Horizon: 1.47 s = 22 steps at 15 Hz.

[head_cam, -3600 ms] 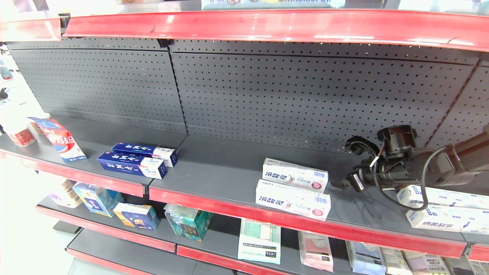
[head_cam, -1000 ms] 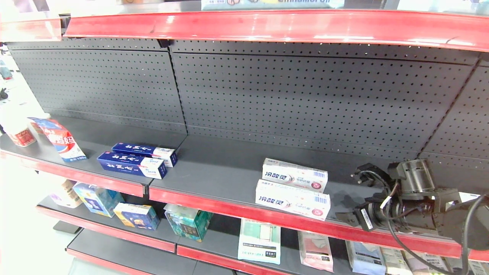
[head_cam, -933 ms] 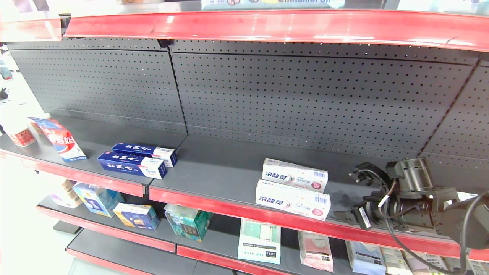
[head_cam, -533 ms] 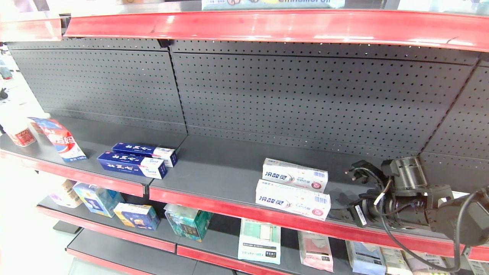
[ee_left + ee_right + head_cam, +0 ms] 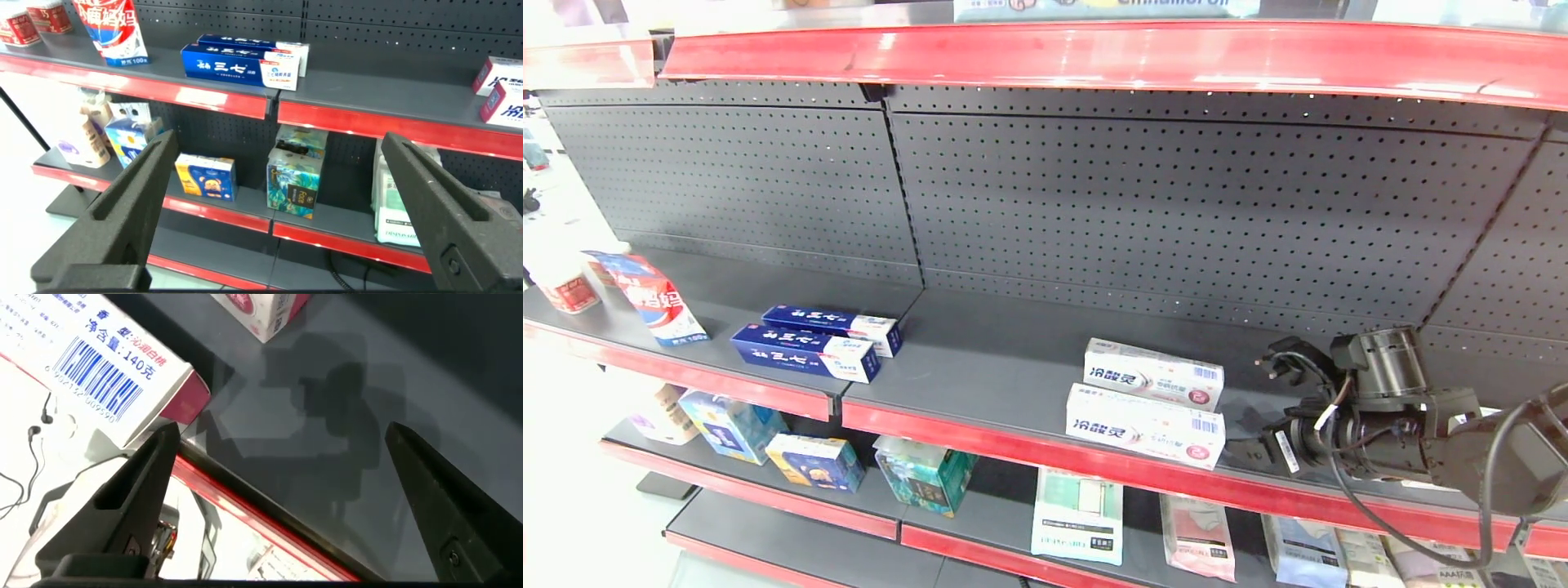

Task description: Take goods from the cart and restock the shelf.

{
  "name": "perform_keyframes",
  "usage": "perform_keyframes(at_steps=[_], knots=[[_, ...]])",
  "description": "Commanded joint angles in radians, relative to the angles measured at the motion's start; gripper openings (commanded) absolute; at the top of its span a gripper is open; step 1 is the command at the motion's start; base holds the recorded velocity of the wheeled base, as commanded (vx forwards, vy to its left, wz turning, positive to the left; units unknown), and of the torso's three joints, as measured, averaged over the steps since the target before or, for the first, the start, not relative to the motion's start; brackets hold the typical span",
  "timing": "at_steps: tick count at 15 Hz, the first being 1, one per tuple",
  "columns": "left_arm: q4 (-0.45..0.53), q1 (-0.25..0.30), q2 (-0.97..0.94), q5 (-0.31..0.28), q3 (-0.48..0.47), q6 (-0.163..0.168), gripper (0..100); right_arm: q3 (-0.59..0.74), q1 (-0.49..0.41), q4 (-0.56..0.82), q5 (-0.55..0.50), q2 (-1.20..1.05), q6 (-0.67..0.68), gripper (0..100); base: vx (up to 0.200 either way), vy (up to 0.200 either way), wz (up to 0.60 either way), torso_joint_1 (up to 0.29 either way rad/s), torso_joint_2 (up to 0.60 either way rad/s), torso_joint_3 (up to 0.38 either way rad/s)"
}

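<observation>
The right gripper (image 5: 1235, 451), nearest, hangs at the shelf's red front lip (image 5: 980, 437) with its two fingers spread wide and nothing between them. The left gripper (image 5: 278, 139), likewise spread wide and empty, faces the lower tiers (image 5: 245, 222). The front white toothpaste box (image 5: 1145, 426) lies lengthwise along the lip, its barcode end just beside the right gripper; whether a finger touches it cannot be told. The rear white toothpaste box (image 5: 1152, 374) lies just behind it and roughly parallel, on the same shelf (image 5: 996, 351).

The step in hand is judged to be squaring the front box after set-down. To do it well, keep the fingers level with the shelf surface, meet the end face low, and press along the lip or slightly inward. Never press outward, since the box sits at the edge and could tip off. Light cardboard will likely slide readily, so a slow push suffices.

Farther left lie two blue boxes (image 5: 805, 351); behind all stands the perforated back panel (image 5: 1176, 204).
</observation>
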Motion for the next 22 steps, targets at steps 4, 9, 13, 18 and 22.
perform_keyframes(at_steps=[4,9,13,18,22], knots=[[0.0,0.0,0.001,0.0,0.0,0.0,100,-0.01,0.013,-0.001,-0.001,0.012,0.001,100,0.0,0.0,0.0,0.0,0.0,0.0],[0.0,0.0,0.001,0.0,0.0,0.0,100,-0.019,0.013,-0.001,-0.001,0.021,0.001,100,0.0,0.0,0.0,0.0,0.0,0.0],[0.0,0.0,0.001,0.0,0.0,0.0,100,-0.028,0.011,-0.001,-0.001,0.027,0.001,100,0.0,0.0,0.0,0.0,0.0,0.0],[0.0,0.0,0.001,0.0,0.0,0.0,100,-0.015,-0.004,0.001,-0.001,0.017,-0.001,100,0.0,0.0,0.0,0.0,0.0,0.0],[0.0,0.0,0.001,0.0,0.0,0.0,100,0.03,-0.048,0.002,0.001,-0.049,-0.008,100,0.0,0.0,0.0,0.0,0.0,0.0]])
